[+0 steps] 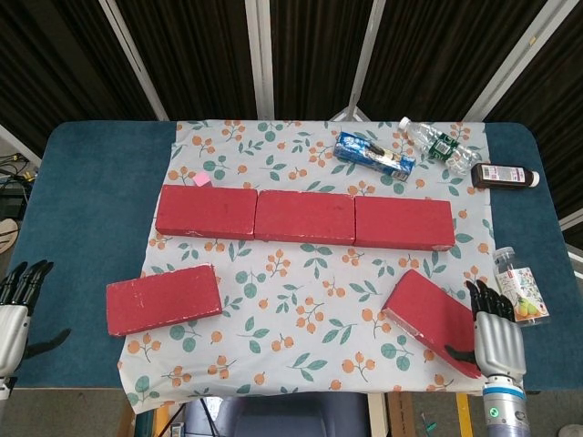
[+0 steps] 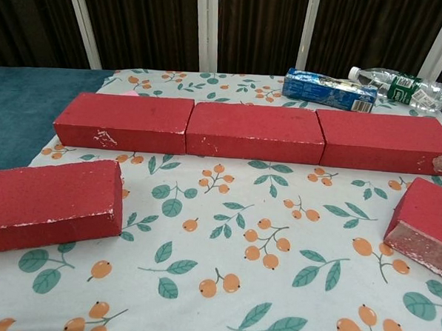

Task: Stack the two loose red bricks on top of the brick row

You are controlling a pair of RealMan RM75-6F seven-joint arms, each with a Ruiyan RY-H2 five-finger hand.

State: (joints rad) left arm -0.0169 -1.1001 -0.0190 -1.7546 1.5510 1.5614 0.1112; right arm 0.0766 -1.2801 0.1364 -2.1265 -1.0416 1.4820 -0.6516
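Table (image 1: 82, 182), blue top, w/ a floral cloth (image 1: 301, 346) spread over the middle, prob. to mark the work area. On the cloth, the brick row (image 1: 304, 217): three red bricks end to end, touching, flat, so the top makes a level base for stacking. Nothing on it yet.

Loose bricks both lie near the front edge, well apart. Left brick (image 1: 164, 299) is flat, nearly parallel to the row. Right brick (image 1: 434, 320) sits skewed, its near end toward the table corner.

Right hand (image 1: 497, 337) is just beside that near end, fingers straight and spread, thumb at the brick's end, holding nothing; looks poised for a grasp. Left hand (image 1: 13, 314) is at the table's front left edge, apart from left brick, fingers also straight, empty.

Back right, clear of the work: blue pack (image 1: 373, 156), bottles (image 1: 444, 144).
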